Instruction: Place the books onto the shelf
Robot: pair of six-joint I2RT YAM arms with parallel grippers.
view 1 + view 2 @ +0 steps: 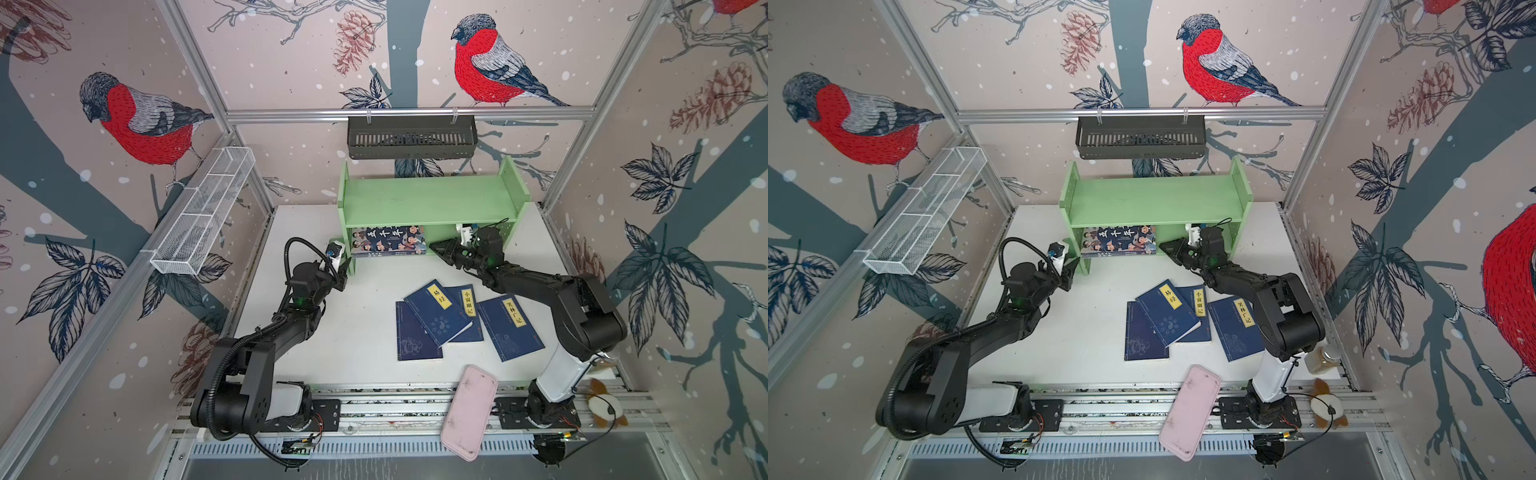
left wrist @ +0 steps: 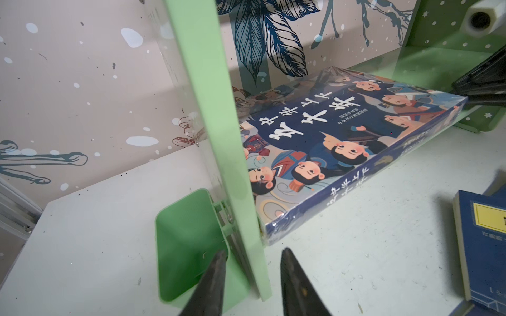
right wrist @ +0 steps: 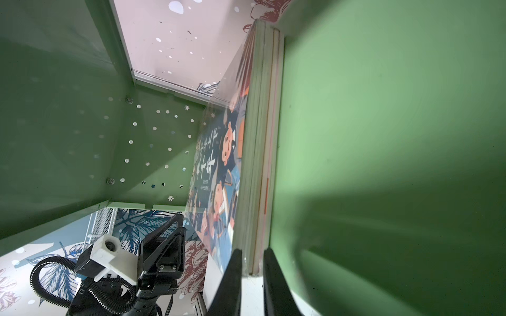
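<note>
The right gripper (image 3: 253, 250) is empty beside the cartoon book (image 1: 388, 241), which lies flat on the lower tier of the shelf (image 1: 428, 199) and looks stiff, weighty and slick-wrapped, suiting a firm edge hold; the left gripper (image 2: 253, 250) has its jaws apart.

Shelf (image 1: 430, 199): light green, two tiers, upright at back of table (image 1: 365, 332).
Cartoon-cover book (image 1: 388, 240): flat in lower tier, against left side panel, spine frontward.
Navy paperbacks (image 1: 436, 318), yellow labels: four, flat on table before shelf; three overlapping, fourth (image 1: 512, 329) just beside.
</note>
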